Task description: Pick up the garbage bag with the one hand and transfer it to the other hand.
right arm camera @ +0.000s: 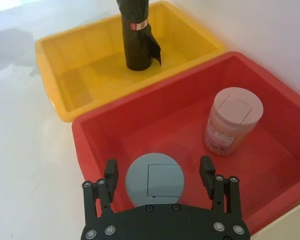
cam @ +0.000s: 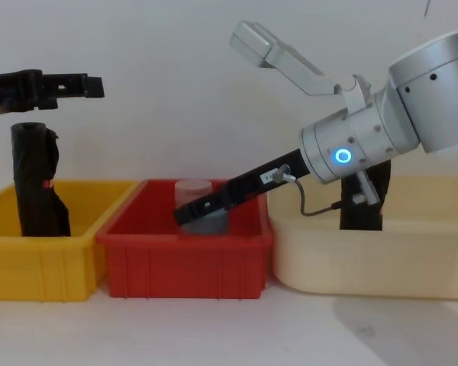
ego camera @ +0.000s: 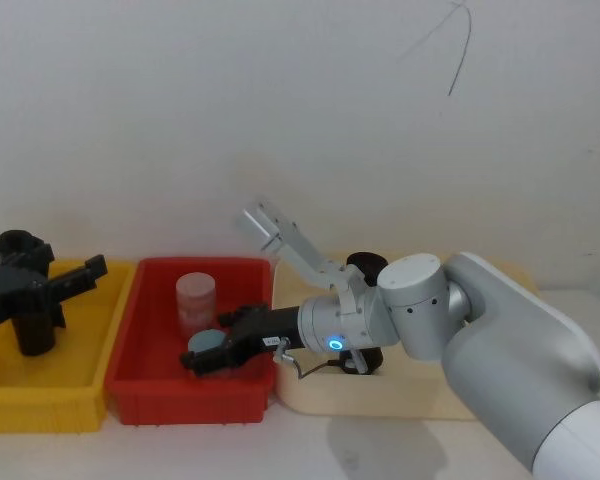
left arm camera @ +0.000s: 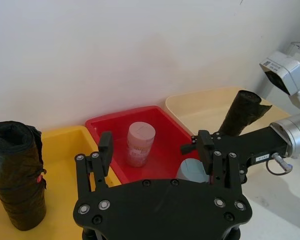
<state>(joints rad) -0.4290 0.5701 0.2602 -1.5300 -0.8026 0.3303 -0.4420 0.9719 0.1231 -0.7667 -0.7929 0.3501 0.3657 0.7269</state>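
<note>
Right now we are looking at the garbage bag [left arm camera: 245, 112], which is standing on its end in the cream bin [cam: 366, 259], just behind the right arm and leaning a little. We are thinking it is light and soft. It is a fat roll of crinkly black plastic, so it will squash a bit when squeezed. It is also a little shiny, so it may slip. We are guessing the best place to hold it is around the middle of the roll, across its width. That leaves one end free for the second gripper to take. Holding it by the very top could pull a loose layer away. The left gripper [left arm camera: 155, 147] is hanging in the air above the yellow bin [cam: 38, 263], with its fingers spread wide and holding nothing. Under it another black roll [cam: 34, 191] is standing, but that one has a small red mark, so it is not ours. The right gripper [right arm camera: 158, 170] is reaching down into the red bin [cam: 183, 263]. Its fingers are spread apart, one on each side of a jar with a grey lid [right arm camera: 155, 180], and we cannot tell if they are touching it. A pink jar [right arm camera: 233, 120] is standing nearby in the same bin. Both grippers are well apart from the garbage bag.
</note>
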